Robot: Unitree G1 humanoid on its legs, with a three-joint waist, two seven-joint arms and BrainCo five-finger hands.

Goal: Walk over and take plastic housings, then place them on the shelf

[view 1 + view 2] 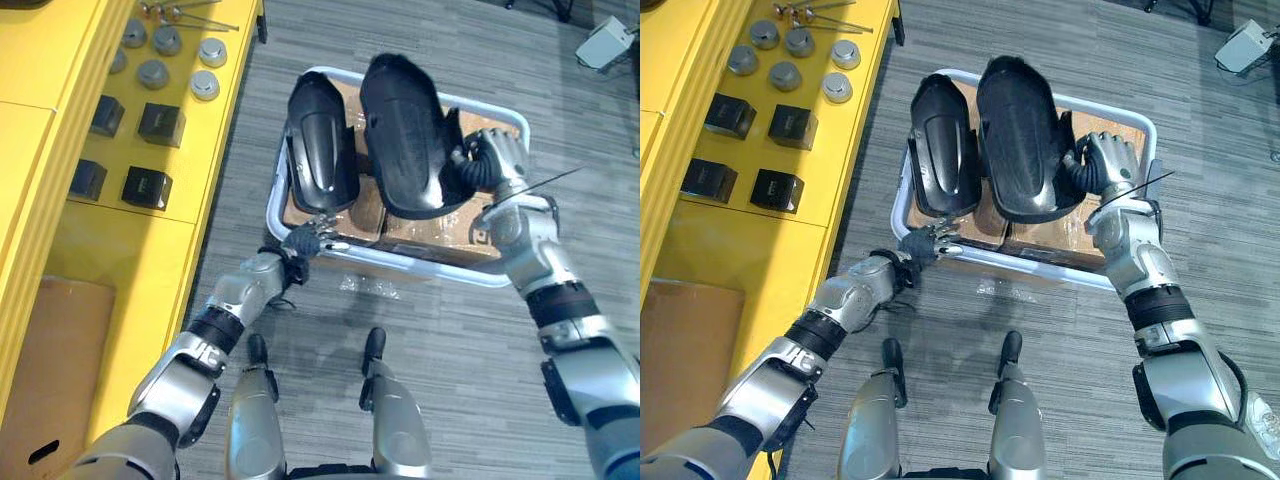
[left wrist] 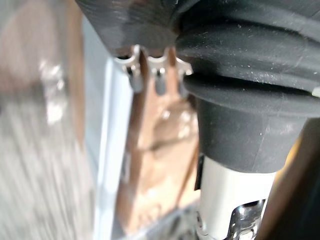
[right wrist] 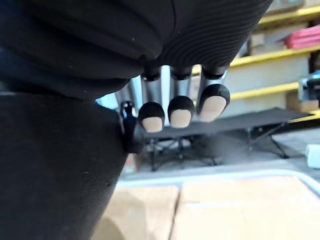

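**Q:** Where were the housings when you checked?

**A:** The left one stood in the white-rimmed bin, centre of frame on the grey floor, on top of brown cardboard in its bottom; my right hand held the right one up above it. I logged the left housing as the narrower one and the right housing as the wider. They were side by side. Touching or just apart, I couldn't say.

**Q:** Hands?

**A:** My left hand was at the bin's near rim, lower centre, right at the lower end of the left housing. It was open, though the housing's edge lay across it in its wrist camera. My right hand was right of centre, close against the right housing's right flank. In its wrist view I saw the fingers curled, pads turned back to the lens, closed on the right housing. The housing's black wall ran alongside.

**Q:** Shelf?

**A:** The yellow shelf took the left side of frame, well apart from both housings. On it I noted black boxes and, above them toward the upper left, round grey caps.
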